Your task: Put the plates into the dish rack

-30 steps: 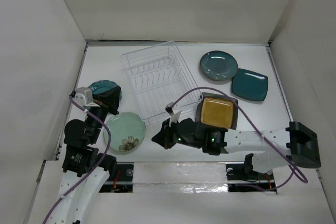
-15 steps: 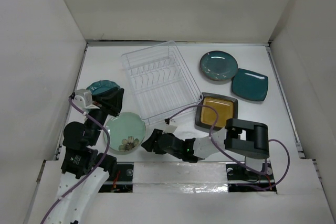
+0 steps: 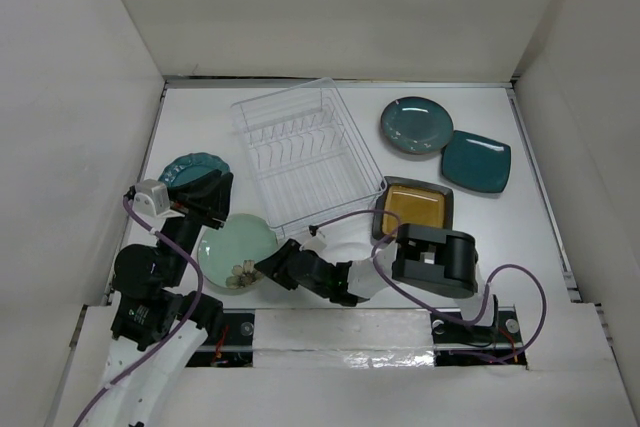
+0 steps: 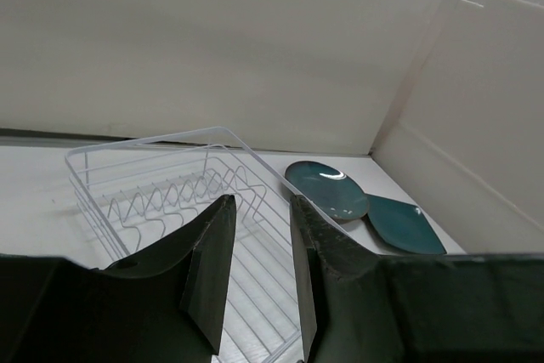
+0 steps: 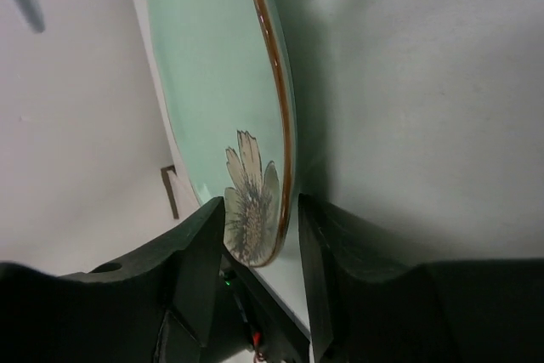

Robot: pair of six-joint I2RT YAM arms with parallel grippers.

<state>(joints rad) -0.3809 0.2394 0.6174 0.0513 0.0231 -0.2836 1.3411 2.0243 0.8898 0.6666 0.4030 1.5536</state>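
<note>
White walls are closing in a white surface (image 3: 200, 112) on three sides. A clear plastic rectangular dish rack with upright ribs (image 3: 305, 157) is sitting toward the far edge, and all five plates are lying outside it. A dark teal round plate (image 3: 416, 125) and a teal square plate (image 3: 476, 161) are touching near the far right corner. A black-rimmed amber square plate (image 3: 414, 211) is lying just beside the rack's near right corner. By the left edge, the left gripper (image 3: 208, 197) is hovering over a teal scalloped round plate (image 3: 185, 167), its fingers (image 4: 208, 278) slightly parted and holding nothing. Near the near left corner, the right gripper (image 5: 261, 210) is straddling the rim of a pale green glass round plate with a flower motif (image 3: 237, 245); whether its fingers (image 5: 195, 269) are pressing it, I cannot tell.
</note>
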